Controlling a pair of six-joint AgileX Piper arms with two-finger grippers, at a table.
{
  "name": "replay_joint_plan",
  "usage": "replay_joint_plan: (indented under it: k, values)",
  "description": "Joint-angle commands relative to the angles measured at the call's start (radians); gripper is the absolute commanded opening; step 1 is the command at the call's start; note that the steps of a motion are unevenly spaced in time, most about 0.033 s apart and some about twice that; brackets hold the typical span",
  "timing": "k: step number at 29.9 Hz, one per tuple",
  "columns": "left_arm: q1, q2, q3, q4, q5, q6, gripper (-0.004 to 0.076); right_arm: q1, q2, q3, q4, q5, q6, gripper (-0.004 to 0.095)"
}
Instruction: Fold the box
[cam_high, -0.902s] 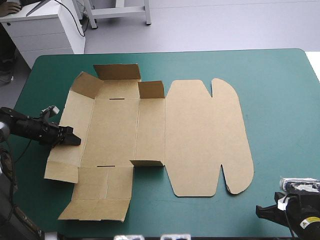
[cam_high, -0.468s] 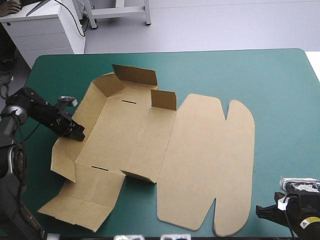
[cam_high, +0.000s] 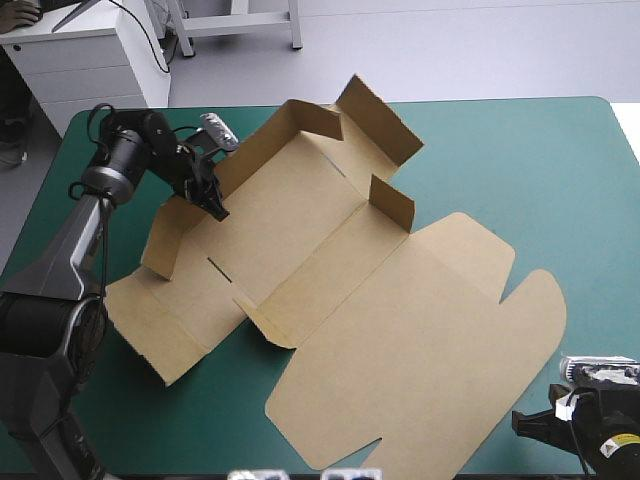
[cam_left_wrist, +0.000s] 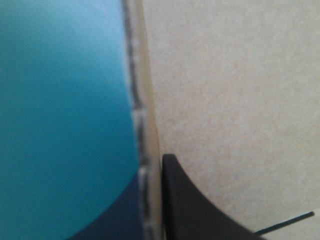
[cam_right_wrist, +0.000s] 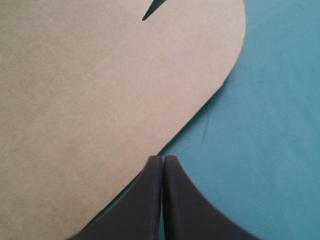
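Across the teal-green tabletop (cam_high: 560, 180) lies the box (cam_high: 400, 330), a large cut sheet of plain brown board, turned on a slant. Its wide lid panel with rounded corners lies flat toward the near right corner. Its tray part, with walls and end flaps partly raised, is toward the far left.

The left claw (cam_high: 216, 203), two black fin-shaped fingers, is clamped on the rim of the raised side wall at the sheet's far-left side. That arm's wrist camera shows the board's edge running between the fingers, with one black finger (cam_left_wrist: 195, 210) against the brown face (a pinch the overhead view shows only from afar).

The right claw (cam_right_wrist: 163, 160) sits at the near right corner with its fingers together in a point, holding nothing, tips right at the lid's rounded edge. A small yellow sticker (cam_high: 627, 438) on the right arm is too small to read.
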Motion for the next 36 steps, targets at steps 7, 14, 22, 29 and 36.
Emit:
replay_joint_plan:
  k: [7,14,22,29,36]
  values:
    - [-0.294,-0.053,-0.140,0.258,-0.174,0.025,-0.0008,0.004,0.012,-0.022,0.009,-0.059,-0.003,-0.0014]
    - [-0.479,-0.053,-0.140,0.470,-0.194,0.002,-0.0008,0.004,0.012,-0.022,0.009,-0.059,-0.003,-0.0014]
    - [-0.657,-0.053,-0.140,0.688,-0.207,-0.123,-0.0008,0.004,0.012,-0.022,0.009,-0.059,-0.003,-0.0014]
    - [-0.781,-0.053,-0.129,0.820,-0.219,-0.236,-0.0008,0.004,0.012,-0.022,0.009,-0.059,-0.003,-0.0014]
    - [-0.836,-0.053,-0.023,0.899,-0.262,-0.367,-0.0008,0.004,0.012,-0.045,0.009,-0.050,0.046,-0.0014]
